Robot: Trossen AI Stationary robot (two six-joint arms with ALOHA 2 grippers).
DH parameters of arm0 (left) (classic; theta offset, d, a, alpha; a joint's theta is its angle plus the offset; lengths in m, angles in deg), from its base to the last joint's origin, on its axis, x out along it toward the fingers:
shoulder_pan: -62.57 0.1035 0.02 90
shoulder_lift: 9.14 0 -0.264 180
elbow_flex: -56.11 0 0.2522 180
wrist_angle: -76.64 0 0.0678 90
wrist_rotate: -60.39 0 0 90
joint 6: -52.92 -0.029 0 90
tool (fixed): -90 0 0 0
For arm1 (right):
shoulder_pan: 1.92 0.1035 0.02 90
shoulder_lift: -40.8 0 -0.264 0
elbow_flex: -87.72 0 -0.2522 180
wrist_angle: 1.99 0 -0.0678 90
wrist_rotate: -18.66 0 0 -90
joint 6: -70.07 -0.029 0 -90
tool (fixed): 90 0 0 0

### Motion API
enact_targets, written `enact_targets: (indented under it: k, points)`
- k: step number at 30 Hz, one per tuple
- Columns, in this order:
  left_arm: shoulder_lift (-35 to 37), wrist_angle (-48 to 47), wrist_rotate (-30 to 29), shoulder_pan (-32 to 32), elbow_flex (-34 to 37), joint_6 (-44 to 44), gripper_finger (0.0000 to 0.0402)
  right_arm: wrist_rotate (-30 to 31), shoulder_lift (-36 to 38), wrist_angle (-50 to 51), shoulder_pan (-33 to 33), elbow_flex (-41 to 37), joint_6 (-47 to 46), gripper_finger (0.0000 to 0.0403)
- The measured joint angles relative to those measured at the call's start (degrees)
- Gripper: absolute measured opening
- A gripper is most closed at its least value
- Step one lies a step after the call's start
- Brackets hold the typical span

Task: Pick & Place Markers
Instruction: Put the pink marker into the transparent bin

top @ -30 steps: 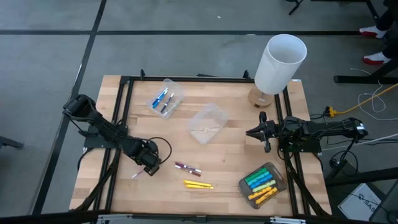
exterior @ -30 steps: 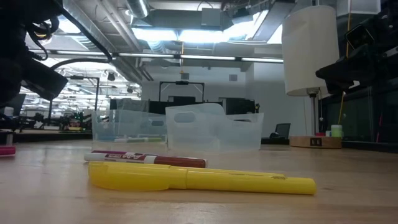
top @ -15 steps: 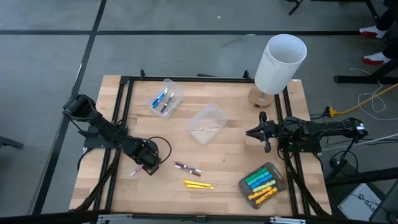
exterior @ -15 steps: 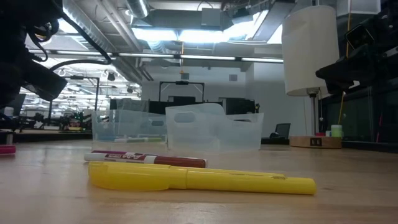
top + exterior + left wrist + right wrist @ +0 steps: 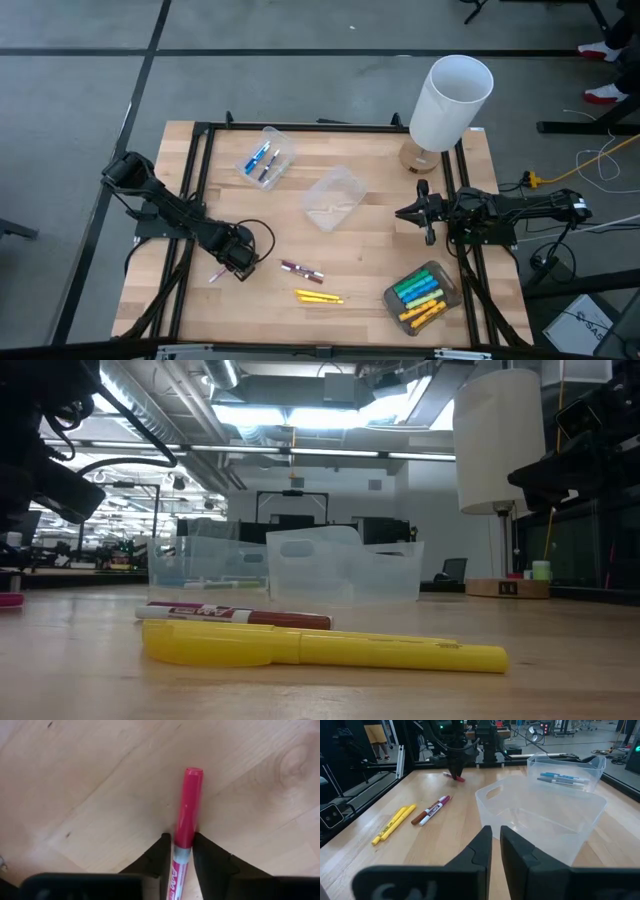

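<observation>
A pink marker (image 5: pixel 189 805) lies on the wooden table near its left side, and my left gripper (image 5: pixel 181 840) points down over it, shut on it; in the high view the gripper (image 5: pixel 238 266) covers one end of that marker (image 5: pixel 216 274). A maroon marker (image 5: pixel 301 269) and a yellow marker (image 5: pixel 318 297) lie flat near the table's near edge. At the table's right side my right gripper (image 5: pixel 425 215) waits level, its fingers (image 5: pixel 485 845) nearly together with nothing between them. My left gripper pinches the pink marker between its two fingers where the pink cap meets the white barrel (image 5: pixel 183 842). The fingers come from above, pointing down, and lie across the marker. The marker lies flat on the table.
A dark grey tub (image 5: pixel 420 295) with green, blue and yellow markers stands at the near right. A tub (image 5: pixel 263 160) with blue-capped markers is at the far left, an empty clear tub (image 5: pixel 333 197) in the middle. A white lamp (image 5: pixel 450 100) stands at the far right.
My left gripper has stayed over the pink marker and its fingers have closed in on it. The marker still lies on the table.
</observation>
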Motion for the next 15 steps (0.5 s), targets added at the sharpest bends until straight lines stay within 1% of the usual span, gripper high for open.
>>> enact_targets:
  k: [6, 15]
  points:
    - [0.0, -0.23, 0.12, 0.0, -0.02, 0.02, 0.0028, 0.0, 0.0, 0.0, 0.01, 0.0, 0.0, 0.004]
    - [-0.02, -0.38, 0.14, 0.0, -0.02, 0.0, 0.0028, 0.0, 0.0, -0.01, 0.0, 0.0, 0.0, 0.004]
